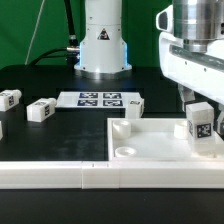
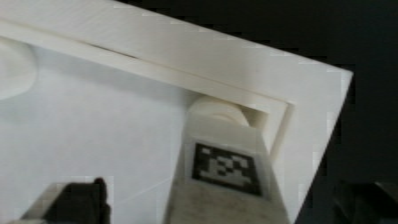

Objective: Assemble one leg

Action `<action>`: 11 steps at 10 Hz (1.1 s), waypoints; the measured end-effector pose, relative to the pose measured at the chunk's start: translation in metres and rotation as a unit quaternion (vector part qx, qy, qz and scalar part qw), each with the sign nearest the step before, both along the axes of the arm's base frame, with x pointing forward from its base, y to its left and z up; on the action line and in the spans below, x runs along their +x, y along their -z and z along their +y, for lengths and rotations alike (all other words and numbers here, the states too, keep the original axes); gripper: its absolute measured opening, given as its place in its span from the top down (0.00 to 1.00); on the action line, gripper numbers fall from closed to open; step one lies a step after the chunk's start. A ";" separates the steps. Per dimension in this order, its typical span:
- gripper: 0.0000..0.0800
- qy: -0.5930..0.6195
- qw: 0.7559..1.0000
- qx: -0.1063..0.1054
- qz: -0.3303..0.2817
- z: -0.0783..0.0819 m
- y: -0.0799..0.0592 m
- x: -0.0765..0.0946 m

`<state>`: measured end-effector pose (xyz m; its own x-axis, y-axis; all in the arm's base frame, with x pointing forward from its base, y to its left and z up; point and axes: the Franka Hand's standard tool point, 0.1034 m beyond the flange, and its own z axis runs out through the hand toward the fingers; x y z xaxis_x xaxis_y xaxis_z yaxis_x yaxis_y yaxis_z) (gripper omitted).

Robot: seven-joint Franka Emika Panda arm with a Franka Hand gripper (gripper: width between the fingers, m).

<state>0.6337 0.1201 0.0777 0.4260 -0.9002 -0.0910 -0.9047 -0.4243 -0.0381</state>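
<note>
A leg point(image 1: 198, 122), a chunky white block with a marker tag, stands upright at the near corner of the big white panel point(image 1: 150, 148) at the exterior view's right. In the wrist view the leg point(image 2: 228, 165) rises from the panel's point(image 2: 107, 110) round corner socket point(image 2: 221, 106). My gripper point(image 1: 200, 100) hangs around the leg's upper part. In the wrist view my gripper point(image 2: 222, 208) is open. The one dark finger point(image 2: 80, 200) that shows clearly stands apart from the leg's side. A second leg point(image 1: 129, 106) lies just beyond the panel's far edge.
Two loose legs point(image 1: 40, 110) point(image 1: 10, 97) lie on the black table at the exterior view's left, another at the edge point(image 1: 1, 128). The marker board point(image 1: 100, 99) lies before the arm's base point(image 1: 102, 45). A long white rail point(image 1: 55, 173) runs along the front.
</note>
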 end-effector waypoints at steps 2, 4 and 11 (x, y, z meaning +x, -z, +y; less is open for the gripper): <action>0.19 -0.095 0.995 0.000 -0.009 -0.001 0.000 0.000; 0.19 -0.190 0.982 0.001 -0.019 -0.003 0.000 0.001; 0.19 -0.517 0.855 0.004 -0.049 -0.003 -0.003 0.004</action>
<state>0.6373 0.1172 0.0811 0.9992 -0.0372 -0.0135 -0.0384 -0.9944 -0.0985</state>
